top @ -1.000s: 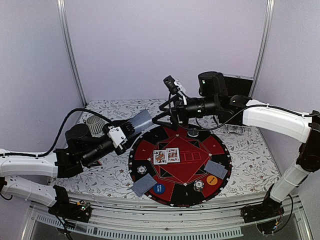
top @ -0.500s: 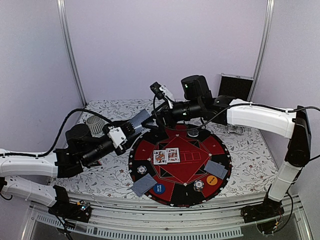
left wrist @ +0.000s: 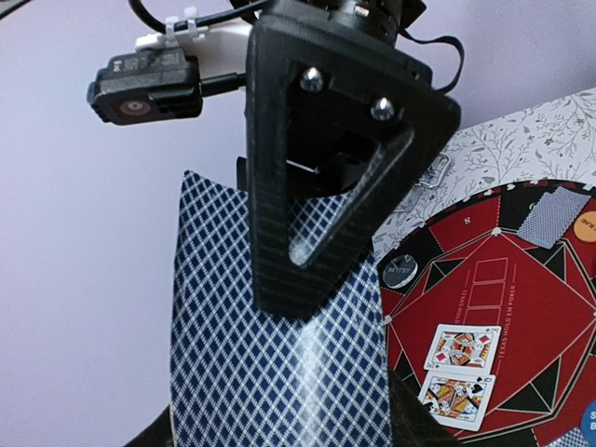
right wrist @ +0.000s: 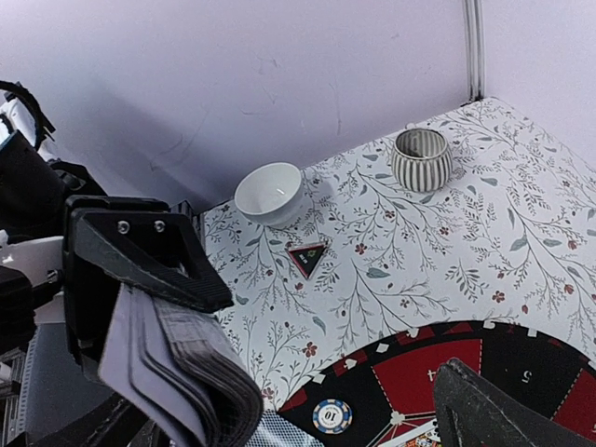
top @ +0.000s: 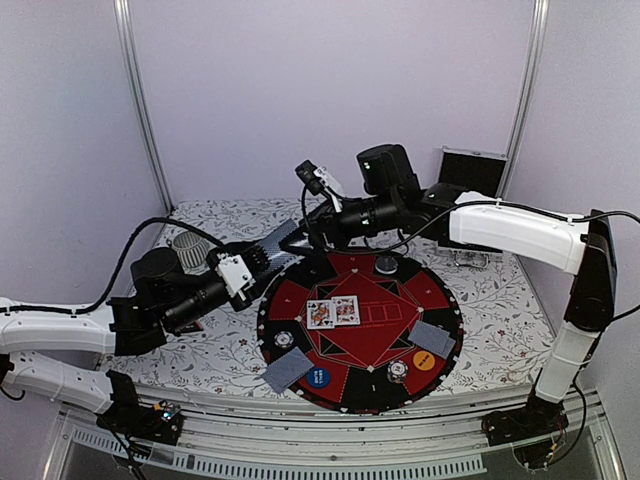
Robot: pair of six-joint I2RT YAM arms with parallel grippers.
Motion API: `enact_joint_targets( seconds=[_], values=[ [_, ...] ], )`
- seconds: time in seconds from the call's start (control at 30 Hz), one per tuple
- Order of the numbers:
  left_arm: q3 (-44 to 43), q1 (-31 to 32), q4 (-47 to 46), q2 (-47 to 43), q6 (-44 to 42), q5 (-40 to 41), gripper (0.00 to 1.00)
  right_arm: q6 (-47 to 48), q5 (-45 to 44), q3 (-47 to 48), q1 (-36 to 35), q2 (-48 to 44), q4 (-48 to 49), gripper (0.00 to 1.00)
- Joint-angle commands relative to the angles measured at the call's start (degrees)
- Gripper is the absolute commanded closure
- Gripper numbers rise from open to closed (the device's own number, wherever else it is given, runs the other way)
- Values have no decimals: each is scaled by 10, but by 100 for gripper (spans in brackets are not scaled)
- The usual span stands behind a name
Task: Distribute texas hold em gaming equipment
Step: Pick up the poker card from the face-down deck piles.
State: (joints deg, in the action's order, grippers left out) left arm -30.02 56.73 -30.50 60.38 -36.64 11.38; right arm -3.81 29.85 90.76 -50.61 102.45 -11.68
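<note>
My left gripper [top: 255, 258] is shut on a deck of blue-backed playing cards [top: 277, 242] and holds it tilted up over the mat's far-left rim. The deck fills the lower middle of the left wrist view [left wrist: 270, 354]. My right gripper [top: 308, 236] is open. One of its black fingers [left wrist: 317, 186] lies over the deck's top card and the other stands well apart [right wrist: 494, 410]. On the round red-and-black mat [top: 440, 295] lie two face-up cards [top: 332, 312], face-down cards [top: 288, 369] [top: 432, 339], striped chips [top: 284, 340] [top: 398, 370], a blue disc [top: 318, 378] and an orange disc [top: 424, 360].
A ribbed grey cup [top: 187, 245] stands left of the mat behind my left arm. A black silver-edged case [top: 470, 170] leans at the back right. A dark dealer button [top: 386, 264] sits on the mat's far edge. A white bowl [right wrist: 270, 191] and a small triangular piece [right wrist: 307, 258] lie on the floral cloth.
My right arm has swung left across the back of the mat and its gripper has reached the held deck. The left arm and deck have not moved.
</note>
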Motion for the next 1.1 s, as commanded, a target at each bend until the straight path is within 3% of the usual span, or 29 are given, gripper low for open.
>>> enact_joint_targets(
  seconds=[0.0, 0.37, 0.53, 0.73, 0.83, 1.07],
  values=[
    [4, -1, -10, -5, 2, -2, 50, 0, -49, 13, 1, 1, -31, 4],
    [3, -1, -11, -5, 3, -2, 50, 11, -45, -14, 10, -44, -50, 26],
    [3, -1, -11, -5, 4, -1, 50, 16, -28, -12, 10, -51, -58, 47],
    [3, -1, -11, -6, 3, -1, 50, 21, -26, -13, 12, -68, -69, 84],
    [3, -1, -11, -5, 3, -1, 50, 23, -36, -17, 16, -81, -79, 95],
    [4, -1, -11, -3, 3, 0, 50, 23, -39, -39, 36, -119, -87, 98]
  ],
)
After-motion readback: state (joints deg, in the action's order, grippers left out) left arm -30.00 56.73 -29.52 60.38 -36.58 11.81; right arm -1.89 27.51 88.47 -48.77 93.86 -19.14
